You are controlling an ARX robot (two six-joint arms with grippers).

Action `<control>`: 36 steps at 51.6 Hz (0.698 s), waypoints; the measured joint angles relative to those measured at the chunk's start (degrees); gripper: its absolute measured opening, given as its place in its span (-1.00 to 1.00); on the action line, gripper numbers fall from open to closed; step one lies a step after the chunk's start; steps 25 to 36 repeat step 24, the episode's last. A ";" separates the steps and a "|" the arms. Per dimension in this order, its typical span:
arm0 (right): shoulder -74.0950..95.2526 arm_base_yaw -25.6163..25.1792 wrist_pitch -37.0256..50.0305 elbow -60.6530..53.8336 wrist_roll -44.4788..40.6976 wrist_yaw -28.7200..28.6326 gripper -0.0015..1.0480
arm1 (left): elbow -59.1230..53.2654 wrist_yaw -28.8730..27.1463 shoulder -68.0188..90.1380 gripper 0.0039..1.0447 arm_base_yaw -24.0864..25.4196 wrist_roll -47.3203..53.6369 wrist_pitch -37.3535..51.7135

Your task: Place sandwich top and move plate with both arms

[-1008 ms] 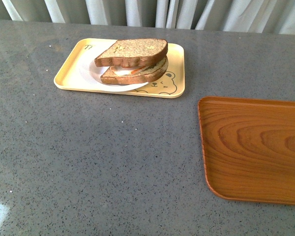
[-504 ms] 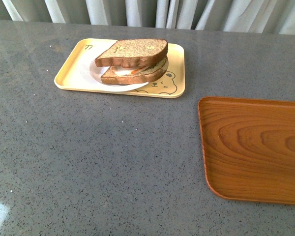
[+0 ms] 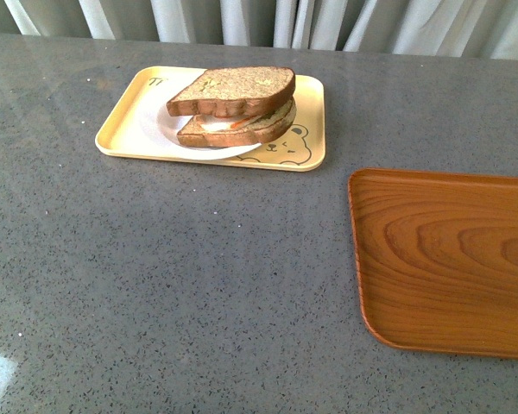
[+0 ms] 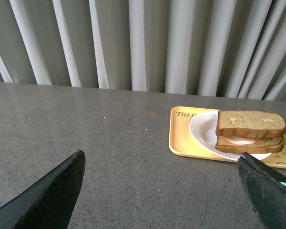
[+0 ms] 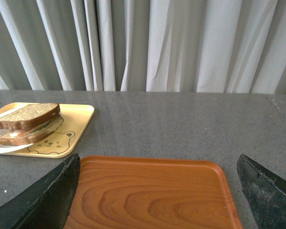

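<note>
Left gripper [image 4: 162, 191]: jaws spread wide, both black fingertips [image 4: 52, 191] visible in its wrist view, nothing between them but bare bench. It hangs over the grey speckled bench [image 3: 198, 285], apart from the food.

Right gripper [image 5: 157, 195]: jaws likewise spread wide, empty. It hangs over the near edge of the brown wooden tray [image 5: 152, 195], not visibly touching it. Neither arm appears in the front view.

Sandwich top [image 3: 231, 90]: plain brown slice, lying on the lower slice [image 3: 242, 129], its crust edge overhanging a little toward the bench's left side. A white and orange filling [image 3: 220, 126] shows between the two slices.

Plate [image 3: 160, 129]: white, round, under the sandwich. It sits on the yellow bear tray [image 3: 125, 129], with its near rim reaching the tray's near edge.

Yellow tray: toward the far edge of the bench, left of centre, bear drawing at its near right corner.

Wooden tray [image 3: 449, 259]: at the bench's right side, close to the yellow tray. Grey-white curtain [image 3: 268, 21] hangs beyond the far edge.
</note>
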 joint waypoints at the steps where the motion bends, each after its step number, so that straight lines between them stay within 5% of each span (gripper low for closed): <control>1: 0.00 0.02 0.00 0.00 -0.02 -0.02 0.82 | 0.00 0.00 0.00 0.86 0.00 -0.02 0.00; 36: 0.00 0.00 0.00 0.00 0.00 -0.02 0.82 | 0.00 0.00 0.00 0.83 0.00 0.00 0.00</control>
